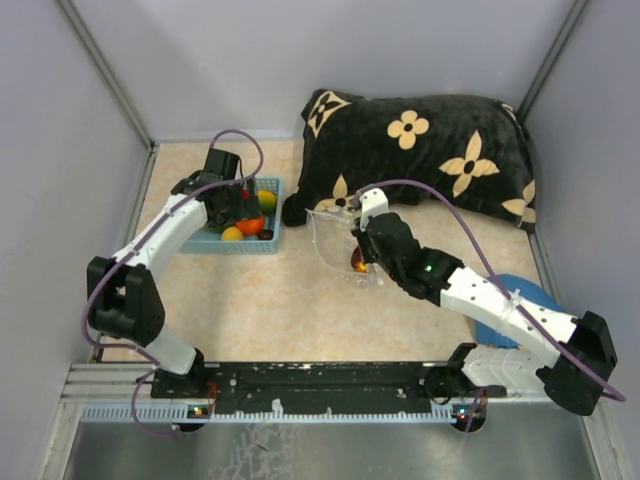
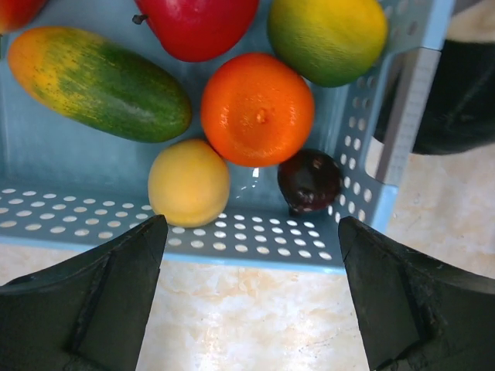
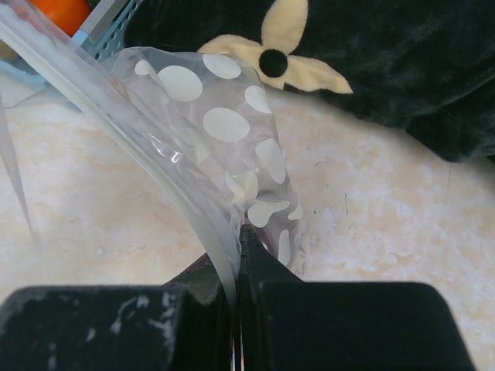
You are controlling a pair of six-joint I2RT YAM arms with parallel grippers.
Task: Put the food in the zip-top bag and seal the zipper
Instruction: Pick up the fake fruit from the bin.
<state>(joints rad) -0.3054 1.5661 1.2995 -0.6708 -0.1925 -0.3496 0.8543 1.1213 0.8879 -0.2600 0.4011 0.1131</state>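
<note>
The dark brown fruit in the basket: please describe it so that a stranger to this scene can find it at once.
Find the light blue basket, left of the black flowered pillow. In its near right corner, seen from above, beside the orange, lies the dark brown fruit. It is the smallest piece there and the only dark one.

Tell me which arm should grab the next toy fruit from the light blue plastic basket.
Left. The left tool, open, hangs over the wall of the light blue plastic basket, facing the round yellow toy fruit. The right tool is shut on the clear white-dotted plastic bag, holding its edge.
</note>
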